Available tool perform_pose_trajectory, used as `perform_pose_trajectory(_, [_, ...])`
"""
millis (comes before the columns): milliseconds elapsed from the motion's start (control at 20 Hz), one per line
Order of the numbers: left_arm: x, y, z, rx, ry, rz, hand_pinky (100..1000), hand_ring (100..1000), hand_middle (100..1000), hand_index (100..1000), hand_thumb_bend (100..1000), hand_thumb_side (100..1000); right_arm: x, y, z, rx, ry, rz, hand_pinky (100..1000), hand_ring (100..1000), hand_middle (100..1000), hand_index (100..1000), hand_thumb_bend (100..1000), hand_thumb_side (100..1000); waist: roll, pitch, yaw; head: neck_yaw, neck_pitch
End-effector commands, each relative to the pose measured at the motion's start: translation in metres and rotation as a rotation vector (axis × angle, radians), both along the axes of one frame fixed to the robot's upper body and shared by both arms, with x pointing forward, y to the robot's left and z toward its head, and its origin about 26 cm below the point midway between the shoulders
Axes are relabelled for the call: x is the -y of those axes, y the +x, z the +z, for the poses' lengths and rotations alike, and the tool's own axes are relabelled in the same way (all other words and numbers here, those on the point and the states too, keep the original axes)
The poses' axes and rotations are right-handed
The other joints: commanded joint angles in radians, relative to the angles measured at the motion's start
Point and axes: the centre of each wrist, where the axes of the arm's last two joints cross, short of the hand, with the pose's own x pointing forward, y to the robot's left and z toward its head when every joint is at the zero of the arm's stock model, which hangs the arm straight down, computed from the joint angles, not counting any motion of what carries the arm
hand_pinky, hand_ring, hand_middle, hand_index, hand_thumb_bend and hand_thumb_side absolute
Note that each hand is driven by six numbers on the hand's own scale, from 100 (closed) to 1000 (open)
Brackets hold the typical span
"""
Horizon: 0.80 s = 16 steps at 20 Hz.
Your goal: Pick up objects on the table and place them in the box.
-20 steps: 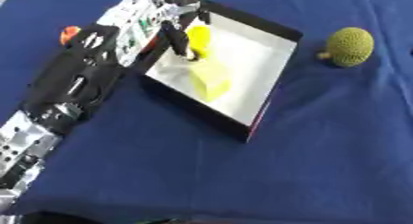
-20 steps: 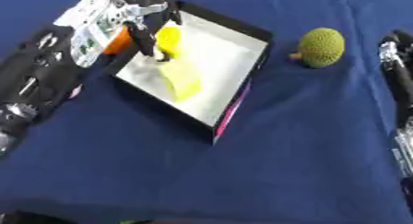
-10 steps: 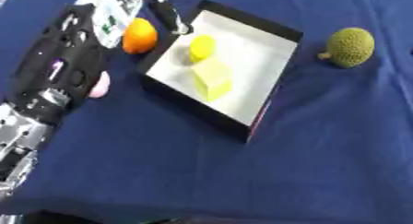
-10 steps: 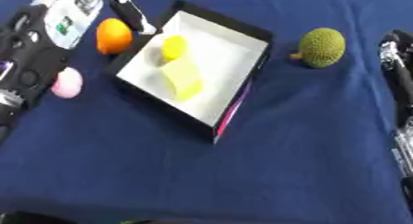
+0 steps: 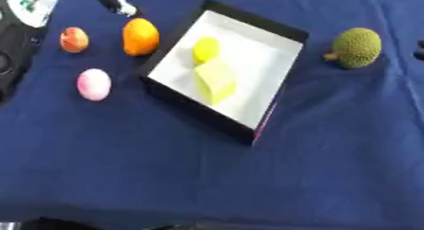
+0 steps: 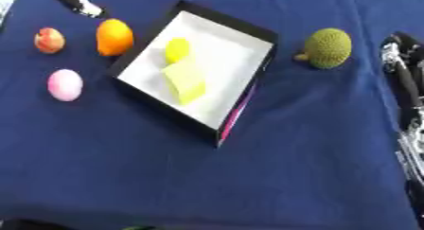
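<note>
Your left hand (image 5: 112, 1) above orange (image 5: 141, 36), fingers' state unclear, holding nothing. Box (image 5: 248, 28) holds two yellow items (image 5: 211, 70). Right hand (image 6: 396, 54) at edge, state unclear.

A staged test bench rather than a home: blue cloth (image 5: 207, 177) covering the table, toy fruit laid out.

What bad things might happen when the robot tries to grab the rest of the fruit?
The orange fruit, the pink egg-shaped thing and the small red fruit are rounded, so a finger of the left hand could nudge one and send it rolling on the blue cloth. The orange one lies close to the box, so fingers may bump the wall. The bumpy green fruit sits alone on the far side.
</note>
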Motion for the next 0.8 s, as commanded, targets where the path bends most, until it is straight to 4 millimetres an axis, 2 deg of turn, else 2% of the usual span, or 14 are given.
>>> perform_pose_trajectory(50, [-0.027, -0.013, 0.021, -0.007, 0.009, 0.024, 815, 859, 856, 889, 518, 313, 0.008, 0.0, 0.008, 0.019, -0.033, -0.015, 983, 845, 803, 898, 100, 713, 0.005, -0.061, 0.003, -0.006, 0.006])
perform_pose_trajectory(350, [-0.05, -0.015, 0.011, -0.06, 0.052, 0.097, 832, 872, 867, 897, 589, 265, 0.008, 0.0, 0.009, 0.018, -0.033, -0.015, 983, 845, 803, 898, 100, 716, 0.004, -0.057, 0.002, -0.005, 0.005])
perform_pose_trajectory(550, [-0.067, -0.009, 0.001, -0.077, 0.078, 0.194, 836, 876, 870, 898, 600, 240, 0.007, 0.0, 0.01, 0.023, -0.03, -0.009, 983, 845, 803, 898, 100, 716, 0.002, -0.052, -0.001, -0.005, 0.0])
perform_pose_trajectory(800, [-0.085, -0.002, -0.011, -0.066, 0.061, 0.287, 834, 878, 870, 895, 588, 228, 0.004, 0.001, 0.013, 0.038, -0.018, -0.005, 983, 845, 803, 898, 100, 715, -0.01, -0.037, -0.007, -0.003, -0.023])
